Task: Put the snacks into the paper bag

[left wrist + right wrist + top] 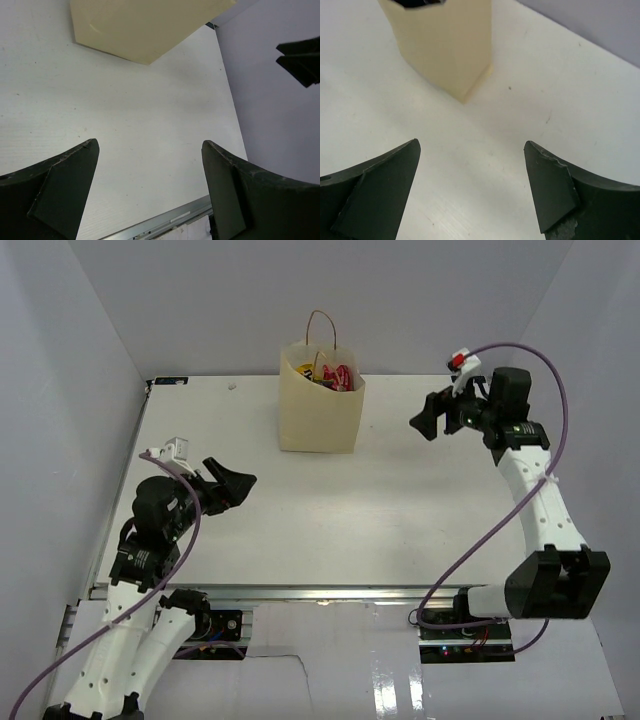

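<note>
The tan paper bag (320, 400) stands upright at the back middle of the table, one loop handle showing above it. Snacks (335, 376) in red, pink and yellow wrappers show inside its open top. My left gripper (237, 483) hovers open over the near left of the table, nothing between its fingers (65, 185). My right gripper (427, 423) hangs open to the right of the bag, apart from it, also empty. In the left wrist view the paper bag (145, 25) lies ahead; in the right wrist view the paper bag (445, 45) stands ahead at upper left.
White walls (90, 370) close in the table at left, back and right. A metal rail (330, 592) runs along the near table edge. The right gripper's fingertips (300, 60) show at the right edge of the left wrist view.
</note>
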Controlling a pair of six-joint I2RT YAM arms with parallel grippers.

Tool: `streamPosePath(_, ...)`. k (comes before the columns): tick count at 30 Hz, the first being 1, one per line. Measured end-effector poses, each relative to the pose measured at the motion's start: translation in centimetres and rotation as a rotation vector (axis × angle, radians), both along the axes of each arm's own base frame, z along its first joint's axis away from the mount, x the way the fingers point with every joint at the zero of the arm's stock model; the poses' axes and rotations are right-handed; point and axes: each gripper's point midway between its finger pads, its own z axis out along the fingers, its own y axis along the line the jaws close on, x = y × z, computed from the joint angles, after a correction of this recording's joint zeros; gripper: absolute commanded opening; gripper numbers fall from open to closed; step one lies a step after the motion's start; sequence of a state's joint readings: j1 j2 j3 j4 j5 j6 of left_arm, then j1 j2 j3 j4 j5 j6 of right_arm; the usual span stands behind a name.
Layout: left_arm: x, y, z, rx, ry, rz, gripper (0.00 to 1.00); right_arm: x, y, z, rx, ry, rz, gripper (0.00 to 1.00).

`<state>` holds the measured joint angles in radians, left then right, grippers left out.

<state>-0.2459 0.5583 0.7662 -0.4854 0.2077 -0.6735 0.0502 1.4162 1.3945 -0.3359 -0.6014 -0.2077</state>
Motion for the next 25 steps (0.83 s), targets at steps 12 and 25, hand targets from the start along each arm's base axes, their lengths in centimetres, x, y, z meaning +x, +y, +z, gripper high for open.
streamPosePath(12,1.7,-0.4,-0.7,0.078,0.017,-0.03,0.98,-9.7,-5.5,-6.0,-0.175,0.016,-0.243,0.9)
streamPosePath(25,1.5,-0.3,0.6,0.073,-0.041,-0.029,0.98,-9.7,-9.0,-6.8,-0.187,0.073,-0.493,0.91)
